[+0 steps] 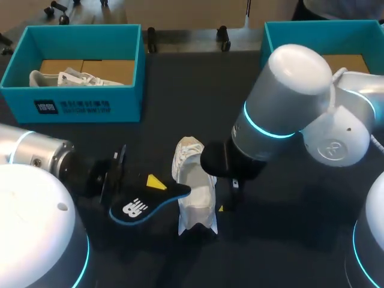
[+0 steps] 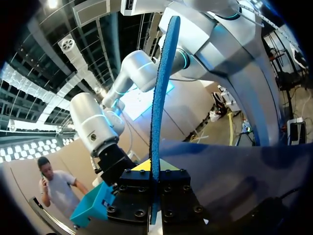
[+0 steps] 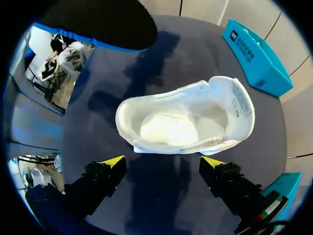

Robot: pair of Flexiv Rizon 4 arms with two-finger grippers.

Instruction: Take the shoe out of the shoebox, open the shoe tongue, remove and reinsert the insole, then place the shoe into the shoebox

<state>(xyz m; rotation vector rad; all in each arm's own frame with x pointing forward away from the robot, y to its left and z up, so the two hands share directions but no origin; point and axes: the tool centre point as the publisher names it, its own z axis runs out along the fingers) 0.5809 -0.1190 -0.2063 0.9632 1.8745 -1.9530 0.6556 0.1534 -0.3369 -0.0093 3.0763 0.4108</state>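
Shoe (image 1: 195,186) lies mid-table (image 1: 288,240), outside the shoeboxes. The left gripper (image 1: 157,182) holds the insole (image 1: 144,204) just beside it.

Left wrist view: both fingers are clamped on the insole (image 2: 161,98), seen edge-on.

Right wrist view: the right gripper (image 3: 162,164) is spread wide and empty, with the shoe (image 3: 186,122) ahead of it.

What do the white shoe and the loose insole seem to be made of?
Insole: probably foam, matte black on top with a blue layer beneath. Edge-on in the left wrist view, the blue looks grainy and porous. Shoe: likely soft fabric or a synthetic, matte white, with a pale, slightly creased lining. The exact cloth cannot be told.
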